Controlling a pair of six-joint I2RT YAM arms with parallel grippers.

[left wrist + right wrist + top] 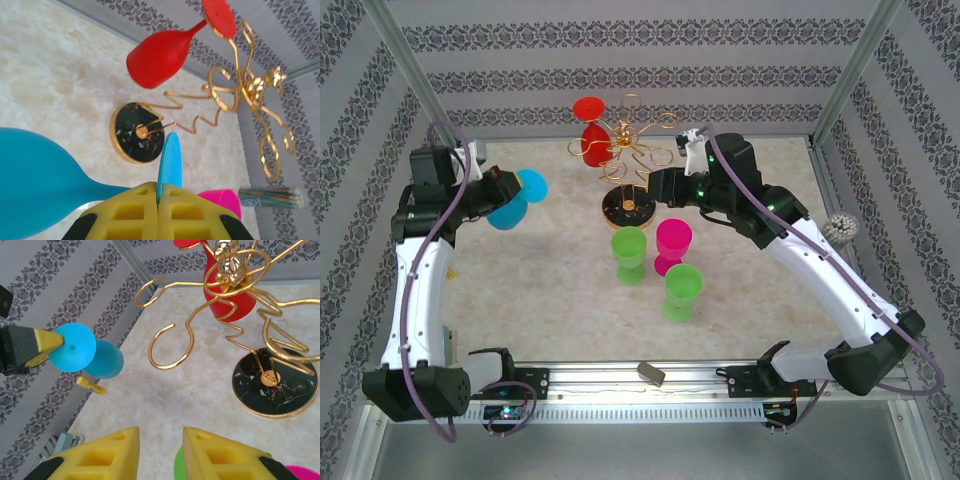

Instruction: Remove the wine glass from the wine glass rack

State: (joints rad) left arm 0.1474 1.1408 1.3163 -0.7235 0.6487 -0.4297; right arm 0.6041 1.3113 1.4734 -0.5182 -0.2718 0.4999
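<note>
Jaws of the left gripper (pixel 159 192) were squeezed tight on the thin stem of the blue plastic wine glass (pixel 35 175), right by its round foot. I think it held the stem because that skinny part fits well between the yellow pads. The blue glass lay on its side in the air, well away from the gold wire wine glass rack (pixel 623 140), so it looked to be already off. Holding it out to the left kept it from bumping the curly wire arms.

A red plastic wine glass (pixel 592 135) hung upside down on the rack. Its flat foot sat in a wire loop, and that is what stopped it from falling.

The right gripper (pixel 160 437) was high up and near the rack. Its jaws were a little way apart with nothing between them. Maybe it waited there to stop the rack from tipping, but I can't be sure.

Two green plastic glasses (pixel 629 250) and a pink plastic glass (pixel 672 243) stood on the table in front of the rack, out of the way.
</note>
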